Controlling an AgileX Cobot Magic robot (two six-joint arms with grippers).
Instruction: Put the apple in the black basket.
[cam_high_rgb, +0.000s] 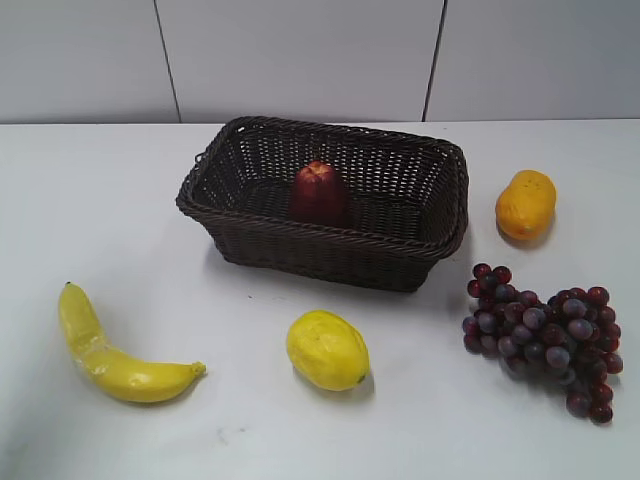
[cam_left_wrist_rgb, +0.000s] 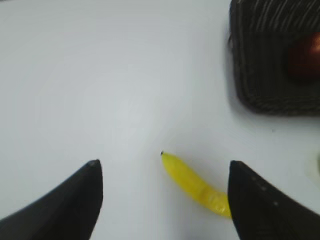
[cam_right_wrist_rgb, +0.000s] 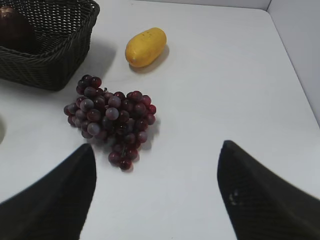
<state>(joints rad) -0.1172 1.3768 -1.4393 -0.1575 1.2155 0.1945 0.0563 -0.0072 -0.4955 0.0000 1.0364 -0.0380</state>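
Five pieces of fruit lay on or above the white table (cam_high_rgb: 120, 200), and only one of them sat where the task wanted it. At the near left the banana (cam_high_rgb: 110, 355) curved on the bare surface, and the left gripper (cam_left_wrist_rgb: 162, 200) hung above it with its fingers spread wide and empty, touching nothing. Right of the banana, at the near middle, the lemon (cam_high_rgb: 328, 349) rested alone. Beyond it stood the black basket (cam_high_rgb: 330, 255), and the apple (cam_high_rgb: 319, 193) stood upright inside, on the basket floor toward the far wall, so the placing looked done. Further right, the orange-yellow fruit (cam_high_rgb: 526, 204) lay just beside the basket's right rim, with the grape bunch (cam_high_rgb: 545, 335) nearer. The right gripper (cam_right_wrist_rgb: 155, 195) hovered on the near side of the grapes, likewise spread and holding nothing, judged to be clear of the work.
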